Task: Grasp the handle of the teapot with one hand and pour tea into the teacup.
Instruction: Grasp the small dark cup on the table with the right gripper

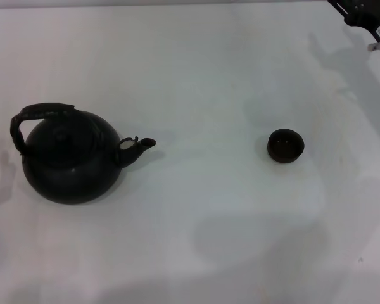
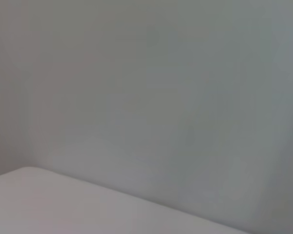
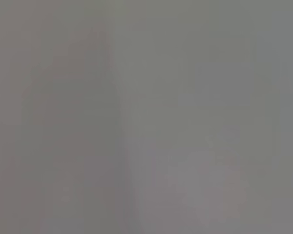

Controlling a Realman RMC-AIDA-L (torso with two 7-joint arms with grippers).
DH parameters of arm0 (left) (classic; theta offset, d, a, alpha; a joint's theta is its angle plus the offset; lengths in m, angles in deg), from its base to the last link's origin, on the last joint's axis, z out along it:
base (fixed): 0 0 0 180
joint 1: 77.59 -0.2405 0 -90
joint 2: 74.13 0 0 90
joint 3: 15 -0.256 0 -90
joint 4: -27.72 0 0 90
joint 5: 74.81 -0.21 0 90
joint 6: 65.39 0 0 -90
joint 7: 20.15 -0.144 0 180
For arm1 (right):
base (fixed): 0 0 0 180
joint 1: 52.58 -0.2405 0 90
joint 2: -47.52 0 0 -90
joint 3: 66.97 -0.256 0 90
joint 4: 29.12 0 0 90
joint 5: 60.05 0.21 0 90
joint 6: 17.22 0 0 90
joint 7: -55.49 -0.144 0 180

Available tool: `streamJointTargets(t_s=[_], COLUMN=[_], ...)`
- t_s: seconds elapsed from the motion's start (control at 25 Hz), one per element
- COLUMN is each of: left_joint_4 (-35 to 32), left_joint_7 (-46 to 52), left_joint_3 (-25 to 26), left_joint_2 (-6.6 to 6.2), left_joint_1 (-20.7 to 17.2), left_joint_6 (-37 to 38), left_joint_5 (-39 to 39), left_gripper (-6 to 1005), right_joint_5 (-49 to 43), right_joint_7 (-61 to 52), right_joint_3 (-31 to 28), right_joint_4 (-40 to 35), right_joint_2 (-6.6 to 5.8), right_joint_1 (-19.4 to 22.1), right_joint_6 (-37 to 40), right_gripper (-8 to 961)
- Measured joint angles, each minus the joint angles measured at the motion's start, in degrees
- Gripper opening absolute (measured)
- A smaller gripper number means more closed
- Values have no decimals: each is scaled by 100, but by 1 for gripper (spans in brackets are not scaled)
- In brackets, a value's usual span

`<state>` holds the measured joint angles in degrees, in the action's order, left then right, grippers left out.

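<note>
The right hand point(image 1: 367, 22) shows only as a black angular piece with a bit of white fitting at the far corner of the head view, toward one o'clock, above the white counter point(image 1: 209, 76). Its fingers lie outside the view, so whether it stands wide or narrow cannot be told. It holds nothing that can be seen and touches neither of the task's things. The left hand appears in no view. The left wrist view shows only a pale plain surface with a lighter edge crossing one corner, and the right wrist view shows only a blank grey surface.

From the right hand, the teacup point(image 1: 285, 145) is the nearer thing, well apart from it toward seven o'clock. It is a small round dark cup with no handle, standing upright on the counter at about three o'clock from the middle of the head view, its dark inside open upward.

The teapot point(image 1: 69, 161) sits well apart from the teacup, over at nine o'clock. It is a large round black pot, upright on the counter, with its knobbed lid in place. Its arched handle rises over the top, highest at the pot's eleven o'clock side. Its short spout points toward three o'clock, in the direction of the teacup, with bare counter between the two.
</note>
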<state>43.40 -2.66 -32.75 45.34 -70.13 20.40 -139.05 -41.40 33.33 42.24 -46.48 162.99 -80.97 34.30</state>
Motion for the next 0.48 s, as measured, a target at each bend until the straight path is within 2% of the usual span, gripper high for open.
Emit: streamJointTargets(t_s=[0.12, 0.24, 0.4, 0.48], left_joint_4=[6, 6, 3, -7], left_joint_7=[0, 0, 0, 8], left_joint_3=[0, 0, 0, 0], left_joint_2=[-3, -3, -2, -2], left_joint_1=[-14, -17, -31, -47], left_joint_6=[0, -1, -1, -1], left_joint_5=[0, 0, 0, 0], left_gripper=[754, 754, 754, 754], right_joint_5=[-154, -824, -2171, -2891], right_joint_7=[-564, -1643, -3252, -4005], right_joint_3=[114, 144, 150, 141], right_joint_4=[-31, -40, -44, -51], right_joint_2=[-51, -173, -462, -665], right_joint_1=[-17, -141, -440, -613], right_joint_6=[57, 274, 581, 849], right_gripper=[854, 854, 854, 854])
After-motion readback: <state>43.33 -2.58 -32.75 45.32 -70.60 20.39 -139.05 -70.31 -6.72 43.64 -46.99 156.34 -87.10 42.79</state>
